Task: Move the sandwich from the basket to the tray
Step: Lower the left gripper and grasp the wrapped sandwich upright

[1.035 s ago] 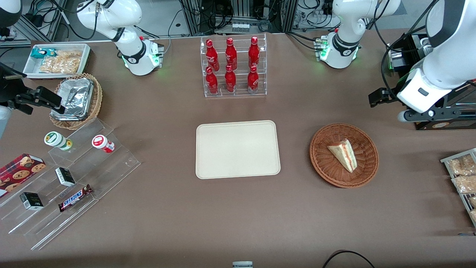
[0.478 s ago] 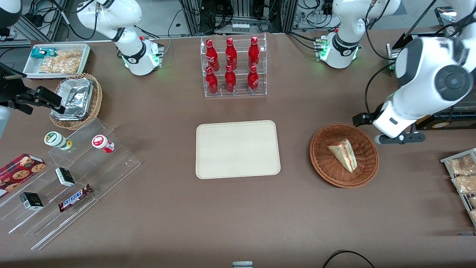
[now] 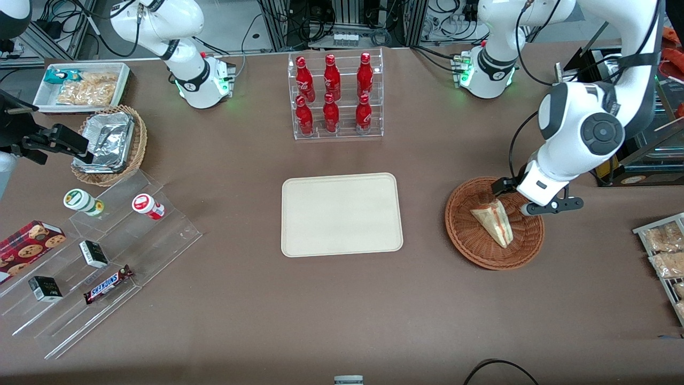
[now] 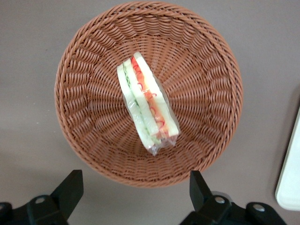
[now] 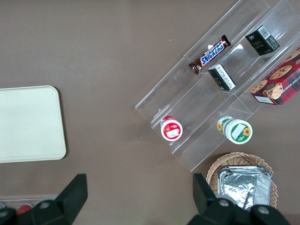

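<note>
The sandwich, a plastic-wrapped wedge with red and green filling, lies on its side in the reddish-brown wicker basket. My left gripper hangs above the basket's rim, on the part farther from the front camera, clear of the sandwich. It is open, and only basket rim and table show between its black fingers. The cream tray lies bare beside the basket, toward the parked arm's end.
A clear rack of red bottles stands farther from the front camera than the tray. A stepped acrylic shelf with snacks, a tan basket of foil containers and a white bin sit toward the parked arm's end. Snack packets lie toward the working arm's end.
The left arm has come almost straight down, bringing the gripper lower above the basket's rim. The sandwich has not moved.
</note>
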`<state>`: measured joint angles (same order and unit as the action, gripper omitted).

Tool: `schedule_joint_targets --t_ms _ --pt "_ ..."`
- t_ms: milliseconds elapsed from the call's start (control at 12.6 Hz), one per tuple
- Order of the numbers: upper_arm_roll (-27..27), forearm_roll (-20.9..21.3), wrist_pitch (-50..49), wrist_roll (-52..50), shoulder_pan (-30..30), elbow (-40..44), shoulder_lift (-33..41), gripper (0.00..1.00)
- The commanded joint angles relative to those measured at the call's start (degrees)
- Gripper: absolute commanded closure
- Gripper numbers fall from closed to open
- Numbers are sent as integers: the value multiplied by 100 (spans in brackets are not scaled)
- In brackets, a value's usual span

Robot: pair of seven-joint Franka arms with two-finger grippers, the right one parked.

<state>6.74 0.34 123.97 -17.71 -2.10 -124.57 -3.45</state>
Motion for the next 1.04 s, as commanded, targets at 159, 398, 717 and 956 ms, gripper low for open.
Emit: schedule_joint_targets --t_ms 159,398,717,956 --pt "-33 45 627 -1372 -150 -305 -33 0" --pt "-33 45 1181 -2471 -150 -481 -261 0" --pt "-33 36 1655 -3229 -141 -472 -656 0" --pt "-33 36 1841 -3230 -141 -437 -937 0"
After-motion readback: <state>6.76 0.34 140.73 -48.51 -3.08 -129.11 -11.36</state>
